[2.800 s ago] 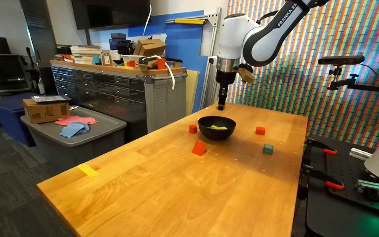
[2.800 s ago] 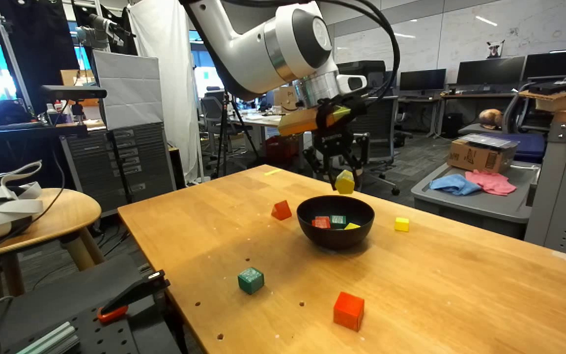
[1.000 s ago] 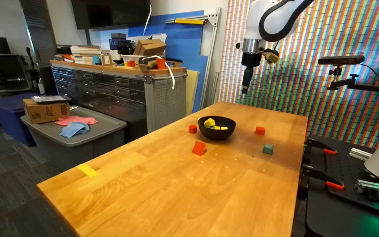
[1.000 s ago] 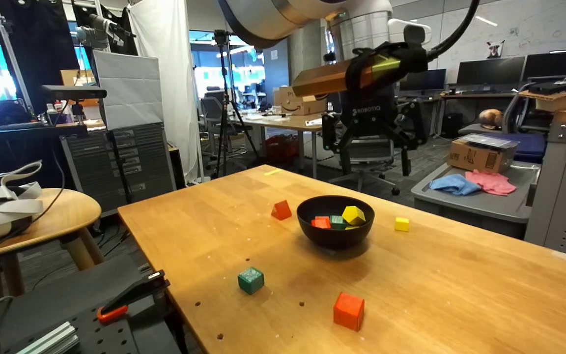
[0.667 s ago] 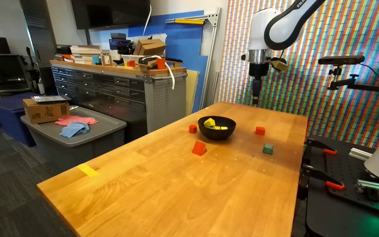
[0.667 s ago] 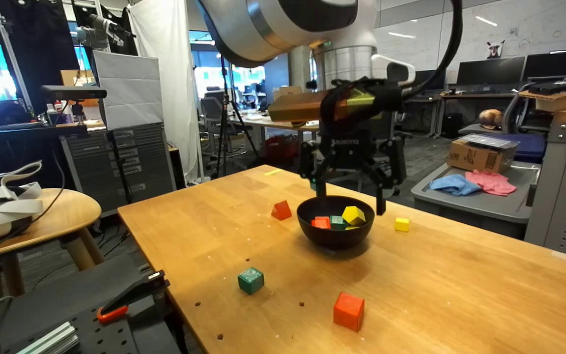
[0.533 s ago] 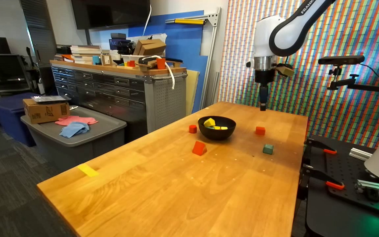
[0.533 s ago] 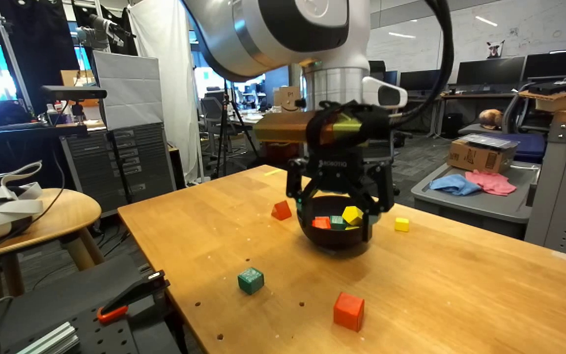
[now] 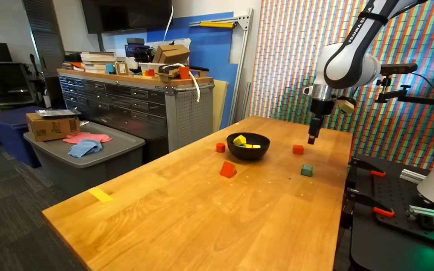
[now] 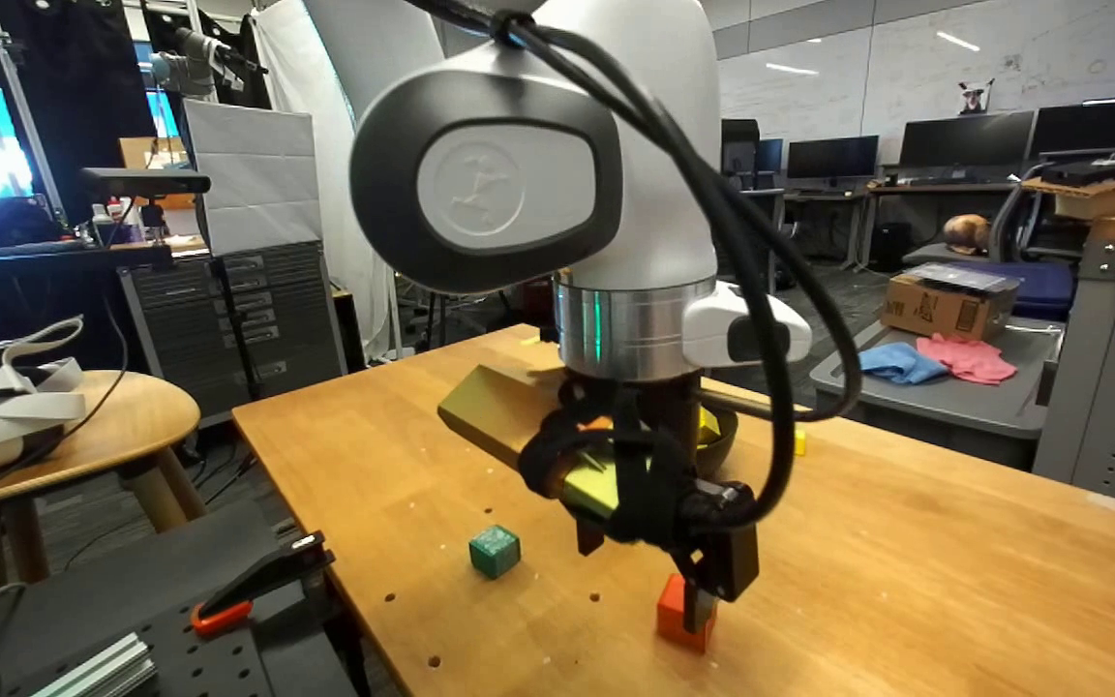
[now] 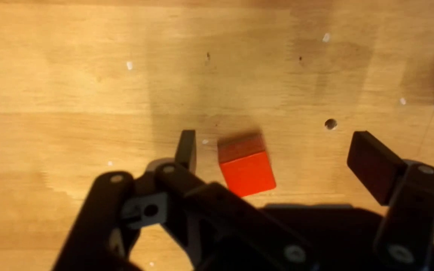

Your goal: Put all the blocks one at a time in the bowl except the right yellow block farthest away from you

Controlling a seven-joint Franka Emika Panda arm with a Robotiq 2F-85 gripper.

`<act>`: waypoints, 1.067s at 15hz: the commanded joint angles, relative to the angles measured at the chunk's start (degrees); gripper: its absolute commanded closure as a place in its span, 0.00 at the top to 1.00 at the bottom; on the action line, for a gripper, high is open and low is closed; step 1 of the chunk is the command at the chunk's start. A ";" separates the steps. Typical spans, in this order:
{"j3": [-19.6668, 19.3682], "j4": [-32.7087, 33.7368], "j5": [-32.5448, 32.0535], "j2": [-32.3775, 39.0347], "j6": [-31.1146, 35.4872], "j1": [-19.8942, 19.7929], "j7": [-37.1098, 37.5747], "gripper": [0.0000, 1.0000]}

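Observation:
My gripper stands open above the table in the wrist view, its fingers apart on either side of a red block, nearer the left one and touching neither. In an exterior view a finger overlaps this red block. The black bowl holds a yellow block on top and more pieces under it. On the table in an exterior view are a green block, a red wedge and a small red block beside the bowl. A small yellow block peeks out behind the arm's cable.
The arm hides most of the bowl in an exterior view. Clamps hold the robot's black stand at the table edge. A yellow tape strip lies at the table's far corner. A grey bin stands beside the table.
The yellow block that was between my fingers above the bowl now lies in the bowl. The open gripper has risen, moved away from the bowl and come down over the red block.

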 commanded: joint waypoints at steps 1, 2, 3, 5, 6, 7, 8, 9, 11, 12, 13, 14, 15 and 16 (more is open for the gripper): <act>3.90 0.10 12.58 3.67 9.58 -1.83 -7.02 1.00; 5.32 0.14 15.04 4.39 11.36 -2.36 -8.40 1.00; 6.38 0.15 16.70 5.31 13.01 -2.58 -9.41 1.00; 7.87 0.17 18.26 7.35 16.04 -2.95 -10.65 1.00; 8.38 0.17 18.40 8.41 17.56 -3.00 -10.96 1.00; 8.91 0.16 18.37 9.28 18.90 -3.21 -11.14 1.00; 9.08 0.17 17.98 10.17 20.04 -3.23 -10.88 1.00; 9.33 0.17 17.65 11.02 21.16 -3.43 -10.68 1.00; 8.84 0.17 16.85 12.79 23.03 -3.16 -10.15 0.73; 8.44 0.17 16.62 13.57 23.61 -2.89 -9.95 0.66; 8.60 0.17 16.53 14.02 23.96 -3.09 -9.78 0.58; 8.55 0.18 16.48 14.52 24.53 -3.02 -9.72 0.49; 8.42 0.19 16.44 14.89 24.83 -2.83 -9.83 0.42; 8.36 0.20 16.41 15.13 25.26 -2.70 -9.88 0.33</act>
